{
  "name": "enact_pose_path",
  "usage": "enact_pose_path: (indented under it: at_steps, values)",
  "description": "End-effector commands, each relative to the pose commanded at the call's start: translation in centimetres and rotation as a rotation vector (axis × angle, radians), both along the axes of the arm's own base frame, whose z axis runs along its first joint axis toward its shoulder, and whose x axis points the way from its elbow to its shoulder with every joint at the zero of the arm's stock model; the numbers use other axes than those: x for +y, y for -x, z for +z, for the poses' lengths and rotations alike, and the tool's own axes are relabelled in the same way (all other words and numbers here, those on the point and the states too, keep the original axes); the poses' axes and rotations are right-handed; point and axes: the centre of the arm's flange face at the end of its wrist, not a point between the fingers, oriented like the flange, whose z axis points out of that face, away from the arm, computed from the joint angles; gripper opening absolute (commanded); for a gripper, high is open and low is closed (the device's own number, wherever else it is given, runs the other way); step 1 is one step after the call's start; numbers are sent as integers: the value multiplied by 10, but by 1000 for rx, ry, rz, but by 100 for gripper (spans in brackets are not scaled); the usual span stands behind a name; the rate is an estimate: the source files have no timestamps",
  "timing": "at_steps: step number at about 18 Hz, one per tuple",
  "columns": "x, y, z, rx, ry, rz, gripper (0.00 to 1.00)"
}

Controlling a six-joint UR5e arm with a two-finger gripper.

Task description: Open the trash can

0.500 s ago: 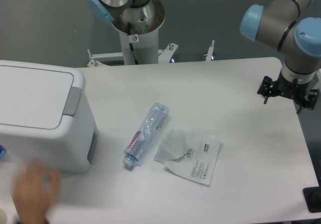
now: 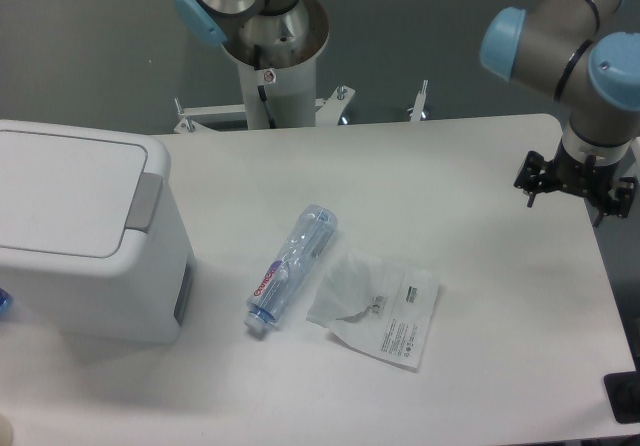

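gripper (image 2: 574, 178) unmoved at right edge | trash can (image 2: 85, 231) closed | hand gone

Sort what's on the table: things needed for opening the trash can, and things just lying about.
For the job:
- trash can, lid shut
- its grey latch tab
- gripper, far off at the right edge

Lying about:
- plastic bottle, on its side
- clear packet beside it

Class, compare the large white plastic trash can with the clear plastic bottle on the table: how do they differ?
The large white plastic trash can is opaque and boxy; the clear plastic bottle is see-through and slender. The trash can is far bigger than the bottle. The trash can stands upright, lid shut; the bottle lies on its side. Both rest on the white table.
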Motion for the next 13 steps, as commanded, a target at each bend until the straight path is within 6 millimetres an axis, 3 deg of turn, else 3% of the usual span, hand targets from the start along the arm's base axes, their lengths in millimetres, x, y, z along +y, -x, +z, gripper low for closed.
enact_pose_path:
  at_steps: [4,6,10,13]
  values:
    - [11,-28,13,-87,7,3,100]
    - [26,-49,15,-136,22,22,100]
    - [56,-94,42,-141,16,108,100]
    - [80,-118,53,-211,-99,231,100]
